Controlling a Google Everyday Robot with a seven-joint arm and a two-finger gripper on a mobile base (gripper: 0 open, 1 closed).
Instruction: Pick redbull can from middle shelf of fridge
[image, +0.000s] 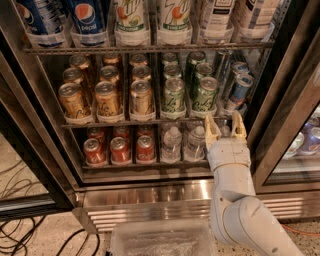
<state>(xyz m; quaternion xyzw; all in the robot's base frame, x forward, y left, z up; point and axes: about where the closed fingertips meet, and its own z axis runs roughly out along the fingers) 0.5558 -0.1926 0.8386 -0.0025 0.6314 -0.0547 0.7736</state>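
The fridge (150, 197) stands open in front of me. Its middle shelf (150, 120) holds gold cans on the left, green cans in the middle and slim redbull cans at the far right. The front redbull can (240, 89) is blue and silver with a silver top. My gripper (224, 126) is open, fingers pointing up, just below and slightly left of that can, at the shelf's front edge. It holds nothing.
Large bottles (172, 20) fill the top rack. Red cans (120, 148) and water bottles (171, 143) sit on the lower rack. A dark door frame (280, 100) stands close at the right. A clear bin (162, 240) lies below; cables (20, 235) trail on the floor.
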